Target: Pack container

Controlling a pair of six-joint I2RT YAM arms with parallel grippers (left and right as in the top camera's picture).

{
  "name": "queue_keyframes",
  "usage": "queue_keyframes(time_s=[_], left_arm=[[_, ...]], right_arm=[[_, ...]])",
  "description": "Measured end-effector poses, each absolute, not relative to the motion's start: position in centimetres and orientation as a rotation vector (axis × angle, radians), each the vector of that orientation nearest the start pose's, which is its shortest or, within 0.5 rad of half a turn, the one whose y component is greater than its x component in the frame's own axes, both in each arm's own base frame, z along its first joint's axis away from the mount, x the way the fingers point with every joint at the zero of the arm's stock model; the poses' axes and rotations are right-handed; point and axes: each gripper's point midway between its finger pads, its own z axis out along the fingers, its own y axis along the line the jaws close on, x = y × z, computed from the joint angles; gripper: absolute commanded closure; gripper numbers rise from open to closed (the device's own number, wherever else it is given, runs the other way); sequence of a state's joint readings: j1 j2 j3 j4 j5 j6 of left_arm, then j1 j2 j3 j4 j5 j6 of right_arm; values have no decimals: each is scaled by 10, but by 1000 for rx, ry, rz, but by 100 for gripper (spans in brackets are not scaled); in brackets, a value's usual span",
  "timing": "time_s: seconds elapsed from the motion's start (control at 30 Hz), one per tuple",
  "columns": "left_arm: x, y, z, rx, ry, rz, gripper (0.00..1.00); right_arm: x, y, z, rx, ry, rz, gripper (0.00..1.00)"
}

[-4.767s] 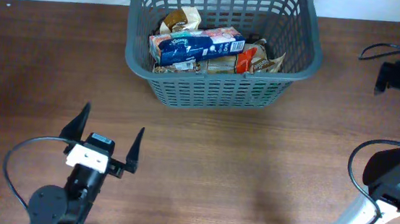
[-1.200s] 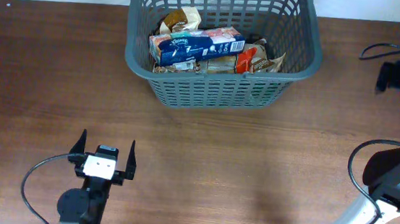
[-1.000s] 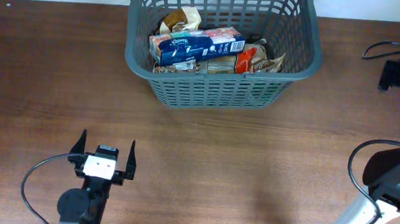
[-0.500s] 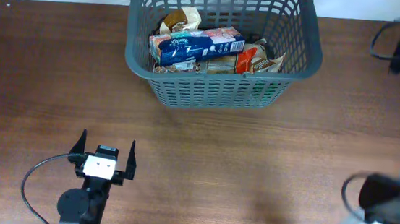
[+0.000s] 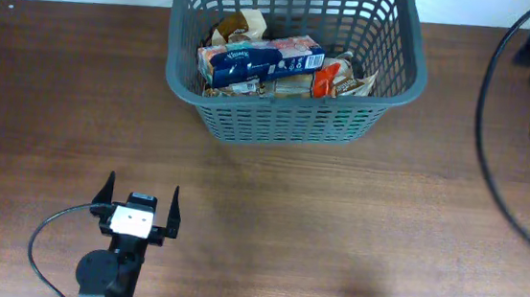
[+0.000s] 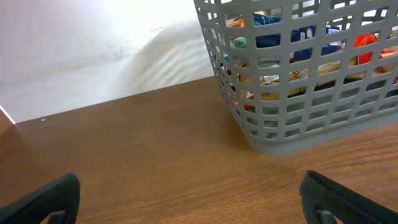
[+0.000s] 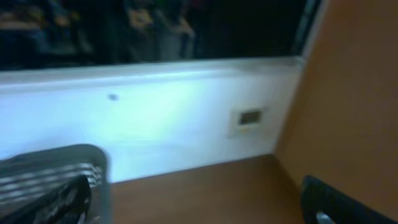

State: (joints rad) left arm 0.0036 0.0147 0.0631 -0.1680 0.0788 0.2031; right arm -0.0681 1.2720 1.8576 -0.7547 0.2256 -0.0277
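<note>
The left gripper [image 5: 140, 197] is held low near the table's [image 5: 335, 222] front edge, left of centre, jaws spread wide and empty. The container [image 5: 287, 122] is set mid-table at the far edge, with packets [image 5: 258, 59] inside. The right gripper [image 7: 193, 202] is raised by the far right corner, blurred, jaws wide.

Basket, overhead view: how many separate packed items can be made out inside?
About 6 in the basket. A blue box lies across the middle, a tan packet behind its left end, a red packet at its right end, a brown packet beside that. More lie partly hidden underneath.
</note>
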Motion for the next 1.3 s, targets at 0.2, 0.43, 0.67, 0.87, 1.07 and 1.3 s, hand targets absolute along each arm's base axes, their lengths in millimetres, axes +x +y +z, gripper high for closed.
queue_keyframes(time_s=[0.2, 0.43, 0.67, 0.87, 1.07, 1.3], left_arm=[[241, -13, 160, 228, 1676, 90, 1], [241, -13, 160, 230, 1676, 91, 1], [242, -13, 159, 230, 1676, 91, 1], [241, -13, 159, 230, 1676, 91, 1], [242, -13, 160, 233, 1676, 93, 1], [242, -13, 160, 233, 1676, 93, 1]], right_arm=[[324, -29, 509, 93, 1609, -138, 1], [287, -3, 479, -20, 1502, -24, 1], [247, 19, 436, -122, 1367, 57, 1], [230, 26, 377, -153, 1381, 85, 1], [228, 27, 326, -158, 1417, 94, 1], [230, 27, 285, -157, 1442, 96, 1]])
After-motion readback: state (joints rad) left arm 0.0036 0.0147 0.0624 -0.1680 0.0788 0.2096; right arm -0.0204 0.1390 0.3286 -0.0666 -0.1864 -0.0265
